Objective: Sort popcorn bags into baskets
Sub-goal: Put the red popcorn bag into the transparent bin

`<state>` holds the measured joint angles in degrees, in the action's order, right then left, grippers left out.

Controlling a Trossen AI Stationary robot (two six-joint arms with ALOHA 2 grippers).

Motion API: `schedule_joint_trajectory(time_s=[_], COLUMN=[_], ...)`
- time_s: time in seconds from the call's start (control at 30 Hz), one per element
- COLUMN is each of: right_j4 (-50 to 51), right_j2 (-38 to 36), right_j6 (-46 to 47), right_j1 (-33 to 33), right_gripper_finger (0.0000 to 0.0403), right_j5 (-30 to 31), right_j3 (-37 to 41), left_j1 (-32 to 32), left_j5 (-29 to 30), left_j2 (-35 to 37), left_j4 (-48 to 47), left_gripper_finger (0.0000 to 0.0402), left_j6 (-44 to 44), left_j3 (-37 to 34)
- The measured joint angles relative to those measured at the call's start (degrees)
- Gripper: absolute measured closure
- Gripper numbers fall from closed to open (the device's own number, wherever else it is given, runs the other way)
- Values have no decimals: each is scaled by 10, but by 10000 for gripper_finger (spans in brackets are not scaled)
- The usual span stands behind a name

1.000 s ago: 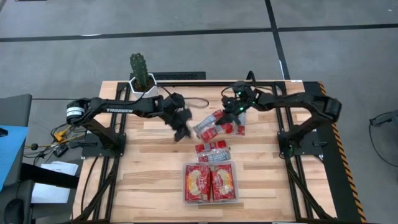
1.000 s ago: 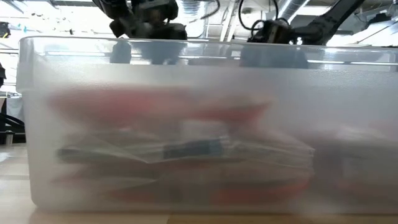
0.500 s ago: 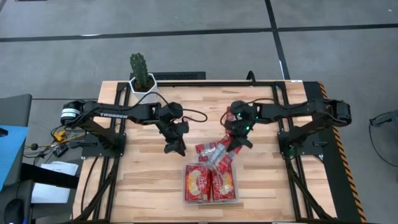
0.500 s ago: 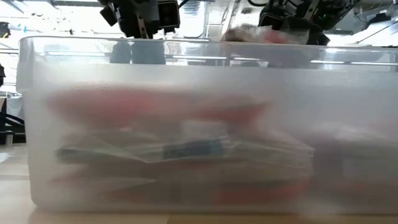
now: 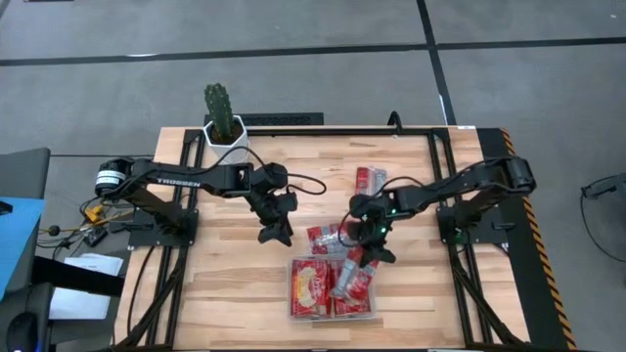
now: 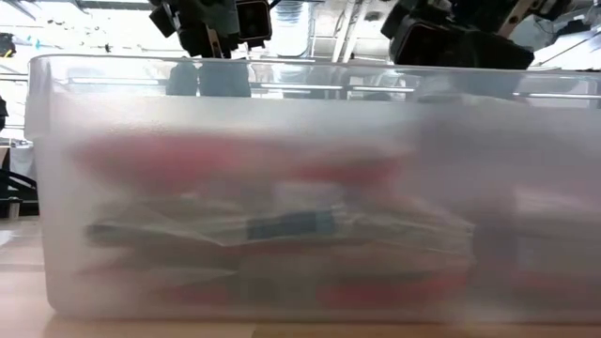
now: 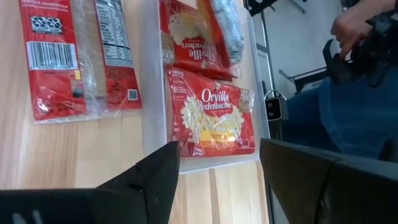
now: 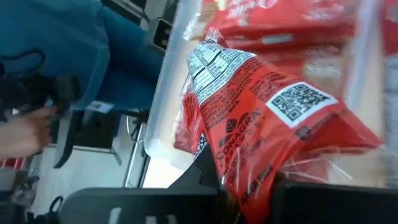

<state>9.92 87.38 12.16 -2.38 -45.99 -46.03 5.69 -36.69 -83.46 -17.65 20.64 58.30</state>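
Observation:
The clear tray [image 5: 293,315] sits at the table's near middle and fills the low view [image 6: 38,188]. Two red popcorn bags [image 5: 311,285] lie flat in it. Another bag [image 5: 326,238] lies on the table just beyond the tray, and one more [image 5: 369,179] lies farther back. My right gripper [image 5: 368,250] is over the tray's right half, shut on a red bag [image 5: 347,278]. My left gripper [image 5: 275,231] hangs open and holds nothing, left of the tray's far left corner. My right gripper pinches the red bag between its two fingers at one end [image 8: 247,167], coming from above and slanting toward the near edge. The bag [image 8: 261,112] hangs tilted below the fingers over the tray's right half. Whether its lower end touches the bags there, I cannot tell.
A white pot with a cactus [image 5: 221,119] stands at the table's far left. Black frame rails [image 5: 460,284] run along both sides of the table. A person in blue [image 8: 81,43] is beyond the near edge, with a hand [image 7: 348,25] showing in the left wrist view.
My right gripper has lifted one bag from the pile at the far middle and carried it toward the near edge, until it is over the tray's right half. One bag stayed behind at the far spot. My left gripper moved a little toward the near edge, then held still.

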Motion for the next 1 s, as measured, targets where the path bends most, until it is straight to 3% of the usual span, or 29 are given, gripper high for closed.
schedule_joint_trajectory(time_s=[0.53,0.73,1.0], right_j4=[145,152,153], right_j2=[88,95,93], right_j6=[-126,-161,-161], right_j1=[-51,-51,-51], right_gripper_finger=[353,300,189], right_j5=[18,43,57], right_j3=[-124,-135,-136], left_j1=[0,0,0], left_j5=[1,14,15], left_j2=[0,0,0], left_j4=[-4,-14,-23], left_gripper_finger=[192,192,192], left_j6=[-17,-29,-38], left_j3=[0,0,0])
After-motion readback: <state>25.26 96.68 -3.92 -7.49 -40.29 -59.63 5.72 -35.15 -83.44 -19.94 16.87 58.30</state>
